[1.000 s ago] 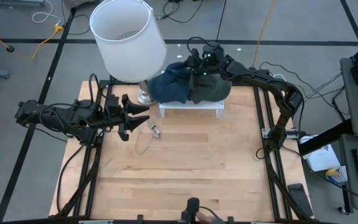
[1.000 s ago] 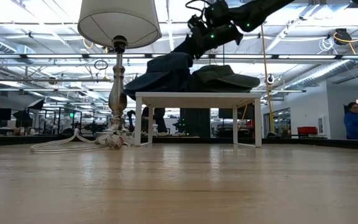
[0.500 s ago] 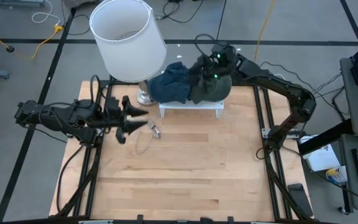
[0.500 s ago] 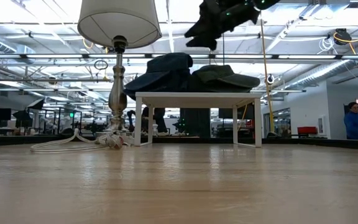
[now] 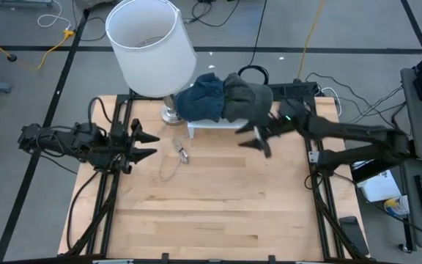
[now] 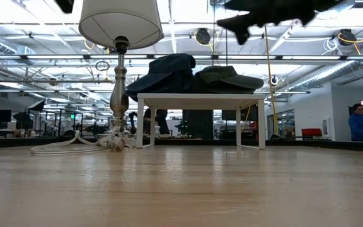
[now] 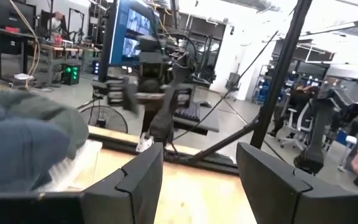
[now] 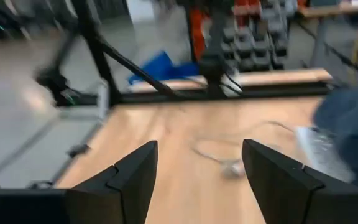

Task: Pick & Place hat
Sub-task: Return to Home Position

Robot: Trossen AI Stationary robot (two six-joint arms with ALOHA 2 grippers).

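Two hats lie side by side on a small white stand (image 5: 224,126) at the table's far side: a dark blue hat (image 5: 200,99) and a grey-green hat (image 5: 249,97). The low view shows the blue hat (image 6: 166,72) and the green hat (image 6: 227,79) resting on the stand's top (image 6: 200,98). My right gripper (image 5: 251,139) hangs open in the air just in front of the stand's right end, holding nothing. My left gripper (image 5: 146,144) is open at the table's left, pointing roughly level toward the stand. In the left wrist view my left gripper (image 7: 197,180) is empty, with the hats (image 7: 23,140) off to one side.
A table lamp with a white shade (image 5: 151,45) stands on its metal base (image 5: 171,115) beside the stand's left end. Its cord and switch (image 5: 178,155) lie on the wood in front. A person (image 6: 360,123) shows far off in the room.
My right gripper has swung away from above the hats, toward the table's near and right side, rolling as it went; it stays open. My left gripper has drawn back toward the table's left edge. Both hats have kept their place on the stand.
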